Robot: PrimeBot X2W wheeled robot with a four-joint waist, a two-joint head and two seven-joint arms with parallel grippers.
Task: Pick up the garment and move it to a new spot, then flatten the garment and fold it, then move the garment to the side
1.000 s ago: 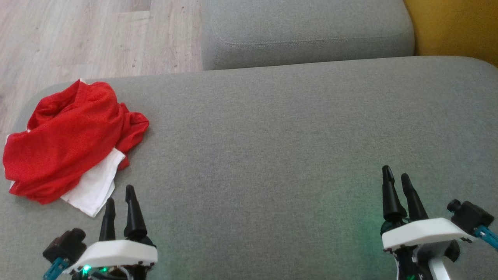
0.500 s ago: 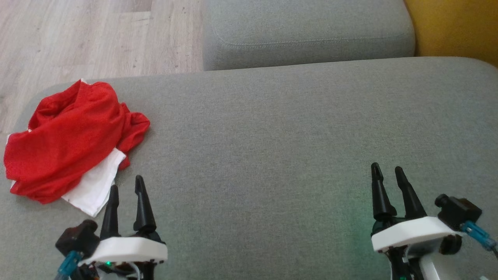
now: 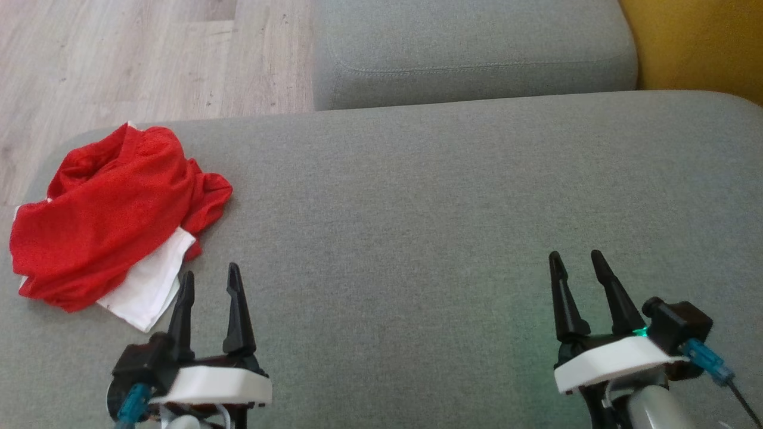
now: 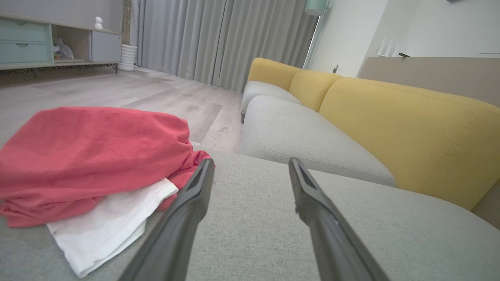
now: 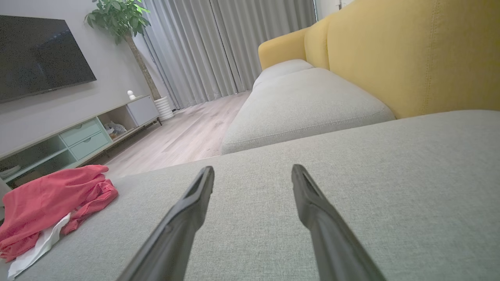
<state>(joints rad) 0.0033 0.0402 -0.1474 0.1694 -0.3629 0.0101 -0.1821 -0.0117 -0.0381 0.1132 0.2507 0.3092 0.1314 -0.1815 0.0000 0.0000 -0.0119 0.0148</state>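
the red and white garment [image 3: 107,214] lies crumpled at the left end of the grey cushion [image 3: 417,196]. the left claw [image 3: 210,271] stands wide and empty just beside its white edge; the right claw [image 3: 576,255], also wide and empty, is well apart from it.

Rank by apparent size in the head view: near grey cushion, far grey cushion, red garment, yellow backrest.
1. near grey cushion
2. far grey cushion
3. red garment
4. yellow backrest
The far cushion and the backrest are cropped, so only visible parts count.
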